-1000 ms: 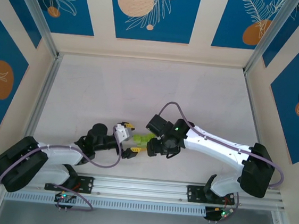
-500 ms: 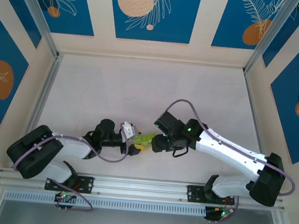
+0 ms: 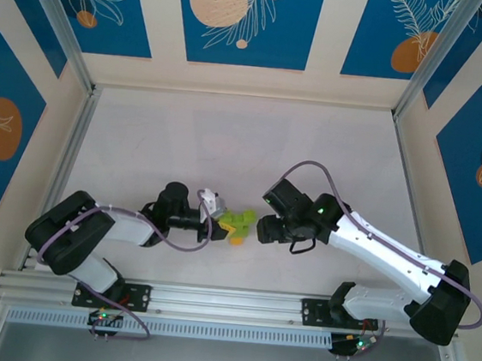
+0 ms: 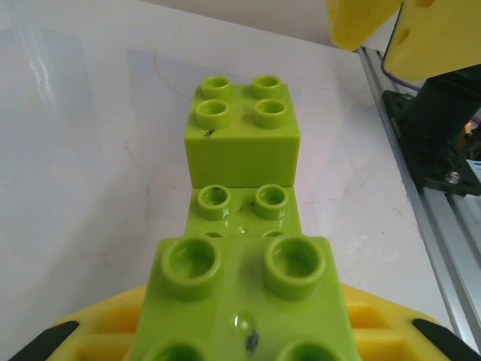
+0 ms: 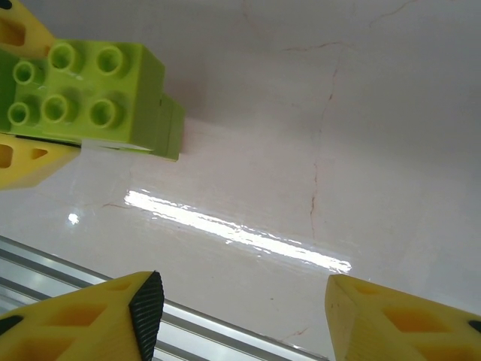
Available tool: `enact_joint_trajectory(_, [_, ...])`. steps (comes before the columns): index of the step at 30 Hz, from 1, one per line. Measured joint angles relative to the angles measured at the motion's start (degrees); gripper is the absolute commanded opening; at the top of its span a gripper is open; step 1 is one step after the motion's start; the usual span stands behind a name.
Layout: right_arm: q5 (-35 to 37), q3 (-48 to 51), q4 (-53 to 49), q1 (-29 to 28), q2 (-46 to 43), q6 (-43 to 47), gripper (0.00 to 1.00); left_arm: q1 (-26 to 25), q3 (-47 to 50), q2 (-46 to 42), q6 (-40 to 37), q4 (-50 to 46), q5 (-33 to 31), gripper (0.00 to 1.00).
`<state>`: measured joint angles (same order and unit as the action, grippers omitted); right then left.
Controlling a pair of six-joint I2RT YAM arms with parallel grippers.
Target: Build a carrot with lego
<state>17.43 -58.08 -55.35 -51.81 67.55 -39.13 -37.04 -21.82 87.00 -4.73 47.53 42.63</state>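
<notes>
Mid-table: one carrot (image 3: 237,224) | left gripper (image 3: 218,222) clenched on it | right gripper (image 3: 260,231) released

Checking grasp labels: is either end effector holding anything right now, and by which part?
The left end effector grips the carrot by its lime-green end brick, one finger either side. The right end effector is open, holding nothing.
</notes>
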Motion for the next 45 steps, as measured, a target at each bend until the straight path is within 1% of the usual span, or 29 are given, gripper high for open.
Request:
enact_joint_trajectory(4, [0.0,0.0,0.0,0.9,-0.5,0.7,0.6,3.6,-4.0,4.8,2.0,0.0,5.7,0.31])
enact_joint_trajectory(7, [0.0,0.0,0.0,2.0,-1.0,1.7,0.59,7.2,-9.8,11.7,5.4,-0.1,9.7,0.31])
enact_joint_trajectory(10, [0.0,0.0,0.0,3.5,-1.9,2.8,0.59,9.5,-15.6,17.5,8.6,-0.6,13.1,0.35])
enact_joint_trajectory(13, [-0.3,0.1,0.2,5.1,-3.5,3.8,0.59,10.4,-18.4,18.9,10.4,-3.1,14.6,0.42])
enact_joint_trajectory(15, [-1.0,0.9,0.8,6.1,-4.9,4.3,0.59,10.5,-20.4,18.9,10.5,-6.3,15.5,0.5])
enact_joint_trajectory(17, [-1.4,1.6,0.9,6.8,-5.9,4.7,0.59,10.5,-22.7,18.9,10.8,-9.2,16.3,0.56])
enact_joint_trajectory(21, [-2.4,3.2,1.4,7.5,-7.0,5.1,0.58,10.5,-27.8,20.0,11.9,-12.9,18.6,0.71])
enact_joint_trajectory(22, [-2.6,3.6,1.6,7.6,-7.2,5.2,0.58,10.5,-29.2,20.8,12.2,-13.6,19.1,0.76])
enact_joint_trajectory(23, [-2.7,3.9,1.7,7.7,-7.5,5.3,0.58,10.5,-30.4,21.7,12.3,-14.3,19.4,0.89])
enact_joint_trajectory(24, [-2.8,4.2,1.8,7.7,-7.8,5.3,0.58,10.5,-31.0,22.3,12.5,-14.7,19.5,0.99])
enact_joint_trajectory(32, [-3.6,6.0,2.2,8.7,-10.9,5.4,0.58,10.8,-33.4,23.8,11.8,-20.8,19.3,0.99])
enact_joint_trajectory(34, [-3.8,6.5,2.3,8.7,-11.0,5.4,0.58,11.2,-33.6,23.8,11.9,-20.8,18.1,0.99])
enact_joint_trajectory(36, [-4.0,7.1,2.4,8.8,-10.9,5.6,0.58,11.8,-33.2,23.3,12.0,-20.8,15.4,0.99])
enact_joint_trajectory(39, [-3.9,9.2,4.4,9.3,-10.7,6.7,0.61,12.6,-31.2,18.6,11.0,-23.7,7.9,0.99])
enact_joint_trajectory(42, [-3.5,11.2,7.7,12.8,-10.4,9.3,0.7,12.7,-29.0,9.4,9.3,-27.1,-3.9,0.99])
enact_joint_trajectory(45, [-2.2,12.4,14.1,19.1,-9.6,12.8,0.76,13.0,-26.1,-1.2,8.1,-27.1,-19.4,0.99])
